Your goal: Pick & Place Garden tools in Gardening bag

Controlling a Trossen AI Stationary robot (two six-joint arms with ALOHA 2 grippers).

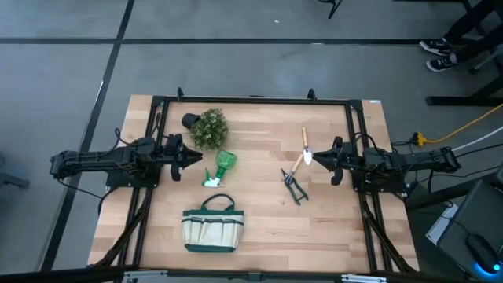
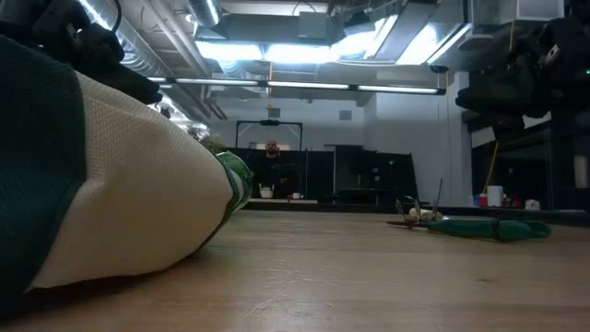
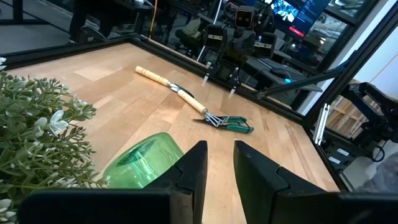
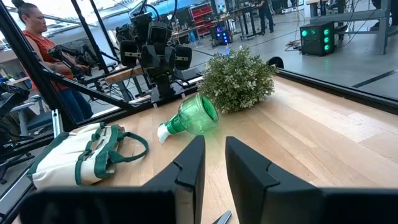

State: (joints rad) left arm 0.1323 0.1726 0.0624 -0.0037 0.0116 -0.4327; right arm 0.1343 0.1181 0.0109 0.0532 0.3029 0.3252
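Observation:
The beige gardening bag [image 1: 212, 225] with green trim lies on its side near the table's front edge; it also fills the left of the low view [image 2: 111, 203]. Three garden tools lie flat on the table. A wooden-handled tool [image 1: 304, 149] and dark pruning shears [image 1: 295, 186] are right of centre. A green-and-white plastic piece [image 1: 222, 167] is left of centre. My left gripper [image 1: 192, 159] hovers at the left beside the plastic piece [image 3: 143, 165], open by a narrow gap and holding nothing. My right gripper [image 1: 318, 159] hovers at the right next to the wooden-handled tool, likewise narrowly open and holding nothing.
A bushy green plant [image 1: 210, 128] in a black pot lies left of centre toward the back of the table, close to my left gripper. A dark metal frame [image 1: 251, 101] runs along the table's edges. A person [image 4: 37, 31] stands beyond the table's left side. Bare wood lies between the bag and the shears.

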